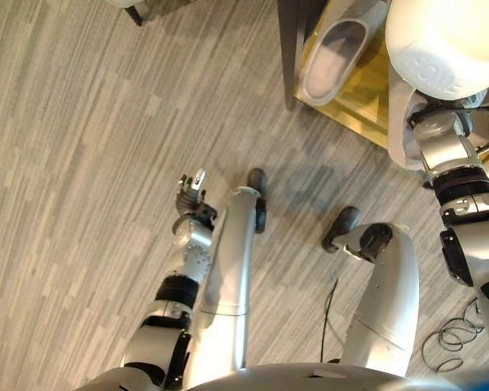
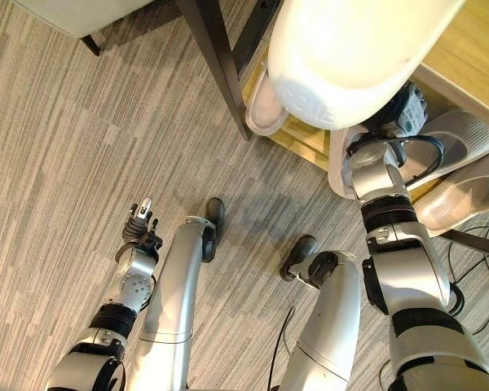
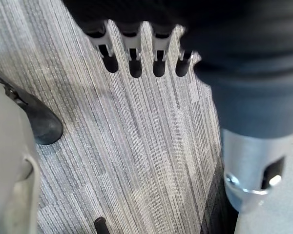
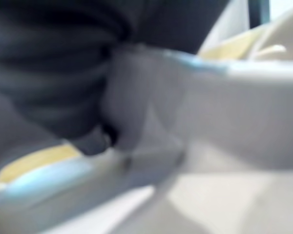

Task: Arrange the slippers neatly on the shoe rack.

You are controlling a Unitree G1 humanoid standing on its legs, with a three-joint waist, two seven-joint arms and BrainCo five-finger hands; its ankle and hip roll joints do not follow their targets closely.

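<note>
Grey slipper (image 2: 350, 57) fills my right hand (image 2: 407, 110), grip hidden, can't tell; left hand (image 3: 136, 53) hangs fingers straight, relaxed over carpet (image 1: 81, 163)

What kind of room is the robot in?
Probably an indoor entryway or office corner: grey striped carpet, a low wooden shoe rack with pale slippers on it, and a dark table leg beside it.

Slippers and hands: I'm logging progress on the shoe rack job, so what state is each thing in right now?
White slipper: resting on top of the rack, not held, sole down.
Grey slipper: lying on the wooden shoe rack, opening up.
Two grey slippers: lying side by side on the rack.
Left hand: low over the carpet, fingers straight, empty.
Right hand: fingers hidden behind another grey slipper it holds.
</note>
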